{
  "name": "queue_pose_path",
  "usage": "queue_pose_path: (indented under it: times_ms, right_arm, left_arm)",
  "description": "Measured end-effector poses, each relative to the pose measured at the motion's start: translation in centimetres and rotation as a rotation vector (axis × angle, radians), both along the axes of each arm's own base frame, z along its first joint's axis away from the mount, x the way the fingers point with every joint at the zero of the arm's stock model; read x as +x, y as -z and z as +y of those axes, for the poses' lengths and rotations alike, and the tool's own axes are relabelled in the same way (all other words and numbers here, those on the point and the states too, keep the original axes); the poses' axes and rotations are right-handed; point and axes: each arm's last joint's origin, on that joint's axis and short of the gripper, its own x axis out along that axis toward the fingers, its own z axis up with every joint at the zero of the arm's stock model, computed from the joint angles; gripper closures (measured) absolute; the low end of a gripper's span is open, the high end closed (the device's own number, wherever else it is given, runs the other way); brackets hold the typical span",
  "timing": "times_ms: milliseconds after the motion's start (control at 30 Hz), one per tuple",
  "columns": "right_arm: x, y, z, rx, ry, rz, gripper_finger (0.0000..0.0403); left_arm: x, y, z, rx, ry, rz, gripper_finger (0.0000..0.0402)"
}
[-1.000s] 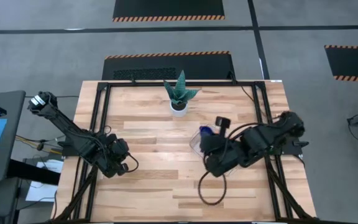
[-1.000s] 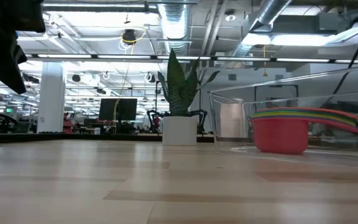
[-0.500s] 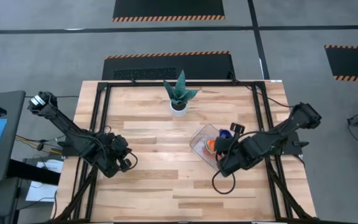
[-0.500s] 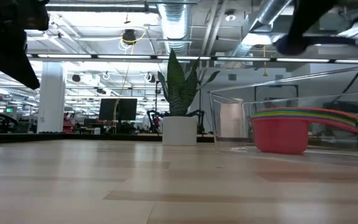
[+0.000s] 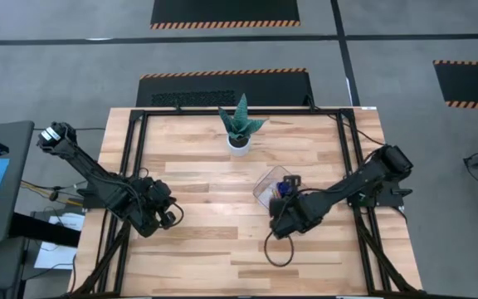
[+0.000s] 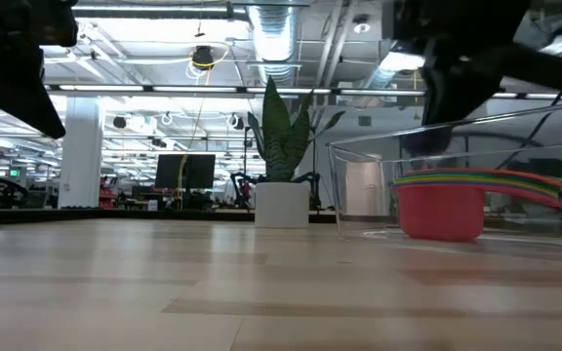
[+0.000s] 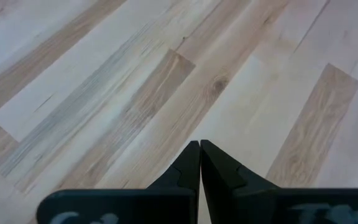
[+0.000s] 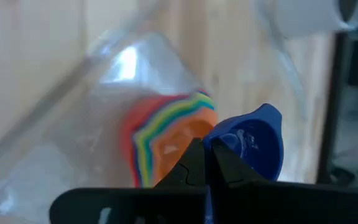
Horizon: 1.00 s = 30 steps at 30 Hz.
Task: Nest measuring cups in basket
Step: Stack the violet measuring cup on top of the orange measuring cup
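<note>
The clear basket (image 5: 260,184) stands right of the table's middle. Inside it sits a nested stack of measuring cups (image 6: 442,210), red at the bottom, with their handles pointing right in the low view. The stack (image 8: 148,143) also shows in the right wrist view. My right gripper (image 8: 202,149) hangs over the basket, shut on a dark blue cup (image 8: 257,140), which the high view shows as a dark blue cup (image 5: 284,188) above the basket. My left gripper (image 7: 199,144) is shut on nothing and hovers over bare wood at the table's left near side (image 5: 166,218). My right gripper pinches the dark blue cup between its two fingers at the cup's edge nearest them (image 8: 219,142); the fingers hide whether that is rim or handle. They slant down from the table's right near side. The cup is lifted clear, tilted, just above the stack.
A white pot with a spiky green plant (image 5: 239,124) stands at the far middle of the table. A black cable loop (image 5: 276,249) hangs under my right arm. Black frame rails (image 5: 135,158) run along the table's left and right sides.
My right gripper has come down toward the basket with the dark blue cup, turning as it sank, and now hangs just above the stack. My left gripper has rolled a little in place.
</note>
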Motion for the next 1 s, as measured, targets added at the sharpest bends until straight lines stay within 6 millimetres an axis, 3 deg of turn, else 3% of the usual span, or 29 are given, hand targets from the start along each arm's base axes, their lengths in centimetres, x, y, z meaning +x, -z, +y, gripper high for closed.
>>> queue_pose_path:
  times_ms: [167, 633, 1000]
  right_arm:
    - [0.4, 1.5, -0.2, 0.006, -0.01, 0.101, 0.0397]
    - [0.3, 1.5, -0.3, 0.066, 0.055, 0.102, 0.0348]
    - [0.3, 2.0, -0.5, 0.097, 0.0, 0.143, 0.0342]
  left_arm:
    - [0.0, 0.0, 0.0, -0.001, -0.001, -0.005, 0.0401]
    - [0.1, 0.0, -0.1, -0.014, -0.012, -0.014, 0.0401]
    - [0.1, 0.0, -0.1, -0.019, -0.019, -0.016, 0.0401]
